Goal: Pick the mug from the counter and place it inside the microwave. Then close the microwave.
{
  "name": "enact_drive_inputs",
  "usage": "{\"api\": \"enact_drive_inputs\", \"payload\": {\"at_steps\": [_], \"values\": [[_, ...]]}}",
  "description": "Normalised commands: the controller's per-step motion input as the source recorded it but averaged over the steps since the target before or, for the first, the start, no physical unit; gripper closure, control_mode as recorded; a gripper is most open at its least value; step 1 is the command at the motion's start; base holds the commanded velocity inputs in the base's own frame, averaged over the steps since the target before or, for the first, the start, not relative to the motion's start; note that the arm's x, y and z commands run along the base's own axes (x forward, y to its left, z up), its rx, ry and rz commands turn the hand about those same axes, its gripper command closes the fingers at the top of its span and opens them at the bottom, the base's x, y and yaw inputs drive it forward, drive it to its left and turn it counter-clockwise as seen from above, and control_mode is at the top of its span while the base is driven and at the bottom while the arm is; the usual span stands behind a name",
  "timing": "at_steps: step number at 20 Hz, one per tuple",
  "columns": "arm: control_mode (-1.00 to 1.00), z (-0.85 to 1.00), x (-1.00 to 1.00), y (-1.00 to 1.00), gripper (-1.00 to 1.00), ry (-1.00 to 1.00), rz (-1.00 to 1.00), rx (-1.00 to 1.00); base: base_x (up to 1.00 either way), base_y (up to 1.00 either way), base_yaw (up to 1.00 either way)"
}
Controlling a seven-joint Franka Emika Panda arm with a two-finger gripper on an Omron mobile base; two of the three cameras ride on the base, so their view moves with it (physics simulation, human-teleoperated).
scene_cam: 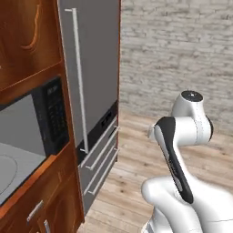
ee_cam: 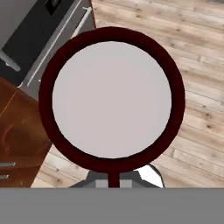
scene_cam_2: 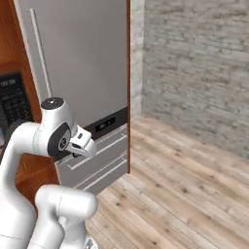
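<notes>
1. The mug (ee_cam: 112, 98) sits in the jaws' grip: the hand view looks straight down into its pale grey inside, ringed by the dark maroon rim, and the jaws are pinched almost fully closed on the handle at 6 o'clock.
2. The step in hand appears to be the carry. The mug hangs over the wooden floor (ee_cam: 197, 87), off the counter and not yet in the microwave (scene_cam: 27, 132).
3. In the left base view the microwave lies at 9 o'clock from the arm (scene_cam: 175, 154), its grey cavity open and an arc of the glass turntable (scene_cam: 5, 170) at the picture's left edge.
4. The next move likely calls for swinging the mug toward 9 o'clock, in through the opening, and keeping it level above the turntable before letting go.
5. Hidden or unclear: the mug fills the hand view so the fingertips are cut off; the microwave door and handle cannot be made out; the cavity is cropped at the left.
</notes>
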Motion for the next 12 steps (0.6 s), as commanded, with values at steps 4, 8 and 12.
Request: {"api": "enact_drive_inputs", "payload": {"at_steps": [4,8,12], "values": [[1.00,0.00,0.00,0.00,1.00,0.00,0.00,0.00,0.00,0.00,1.00],[1.00,0.00,0.00,0.00,1.00,0.00,0.00,0.00,-0.42,-0.41,0.92],[1.00,0.00,0.00,0.00,1.00,0.00,0.00,0.00,-0.78,-0.51,0.76]]}}
